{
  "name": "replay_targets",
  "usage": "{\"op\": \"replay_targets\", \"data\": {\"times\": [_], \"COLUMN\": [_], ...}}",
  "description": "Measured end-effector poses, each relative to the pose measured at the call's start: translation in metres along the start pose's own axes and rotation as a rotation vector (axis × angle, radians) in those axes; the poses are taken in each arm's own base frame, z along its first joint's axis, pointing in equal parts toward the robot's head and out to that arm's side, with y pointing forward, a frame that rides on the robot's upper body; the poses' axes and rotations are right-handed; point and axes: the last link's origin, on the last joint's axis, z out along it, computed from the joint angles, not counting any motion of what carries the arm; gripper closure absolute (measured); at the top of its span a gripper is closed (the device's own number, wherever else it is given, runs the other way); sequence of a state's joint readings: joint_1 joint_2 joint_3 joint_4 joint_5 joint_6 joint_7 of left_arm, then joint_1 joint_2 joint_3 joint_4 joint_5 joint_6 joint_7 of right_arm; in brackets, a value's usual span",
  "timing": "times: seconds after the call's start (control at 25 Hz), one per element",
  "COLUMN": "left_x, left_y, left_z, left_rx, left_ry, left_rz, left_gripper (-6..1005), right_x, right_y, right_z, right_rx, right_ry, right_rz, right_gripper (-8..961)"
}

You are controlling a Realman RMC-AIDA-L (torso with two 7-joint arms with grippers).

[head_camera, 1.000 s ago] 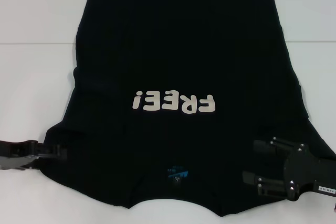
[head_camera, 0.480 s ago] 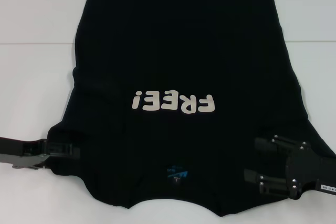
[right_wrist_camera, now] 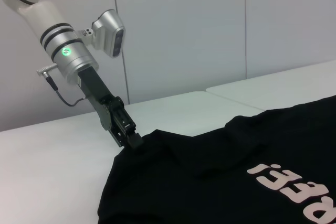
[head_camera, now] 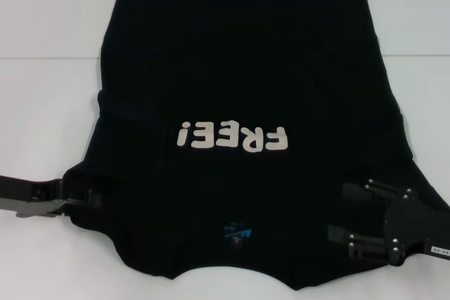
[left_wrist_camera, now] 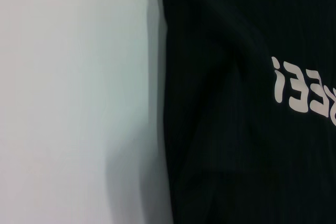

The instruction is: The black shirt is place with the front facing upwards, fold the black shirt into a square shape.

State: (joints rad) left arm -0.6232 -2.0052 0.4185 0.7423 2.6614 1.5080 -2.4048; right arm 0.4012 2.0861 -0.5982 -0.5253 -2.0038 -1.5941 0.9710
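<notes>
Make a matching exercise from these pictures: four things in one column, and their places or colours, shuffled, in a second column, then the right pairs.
Column one:
1. left gripper
2. right gripper
3. FREE! lettering
4. neck label

Column two:
A. pale cream, midway across the black shirt
B. blue, near the collar at the edge closest to the robot
C. at the shirt's left sleeve edge, fingertips at the cloth
D. over the shirt's right sleeve area, fingers spread apart

Pairs: 1-C, 2-D, 3-A, 4-B
</notes>
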Motion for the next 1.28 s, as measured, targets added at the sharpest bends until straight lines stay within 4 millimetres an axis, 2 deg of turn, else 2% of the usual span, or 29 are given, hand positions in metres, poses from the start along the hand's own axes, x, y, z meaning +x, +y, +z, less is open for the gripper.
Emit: {"op": "replay_targets", "data": {"times": [0.04, 0.12, 0.36, 0.76, 1.0, 1.28], "left_x": [0.0, 0.0, 0.0, -0.001, -0.001, 0.003], "left_y": [-0.001, -0.002, -0.003, -0.003, -0.003, -0.001], "left_z": [0.0, 0.0, -0.001, -0.001, -0.001, -0.008], "left_rx": [0.0, 0.004, 0.014, 0.013, 0.009, 0.012], "left_ry": [0.002, 0.005, 0.008, 0.004, 0.001, 0.008], "left_rz": [-0.002, -0.003, -0.003, -0.002, 0.002, 0.04], "left_gripper": [214, 439, 641, 882, 971, 967], "right_x": [0.0, 0.0, 0.0, -0.003, -0.012, -0.054], "right_y": [0.0, 0.0, 0.0, -0.003, -0.016, -0.062], "right_z": [0.0, -0.001, -0.002, -0.004, -0.013, -0.067], "right_rx": [0.0, 0.001, -0.001, 0.008, 0.042, 0.202], "right_ry": [-0.002, -0.002, -0.005, -0.011, 0.002, 0.157], "right_rz": [0.001, 0.001, 0.001, 0.036, 0.154, 0.536], "right_gripper": [131, 132, 133, 137, 139, 141]}}
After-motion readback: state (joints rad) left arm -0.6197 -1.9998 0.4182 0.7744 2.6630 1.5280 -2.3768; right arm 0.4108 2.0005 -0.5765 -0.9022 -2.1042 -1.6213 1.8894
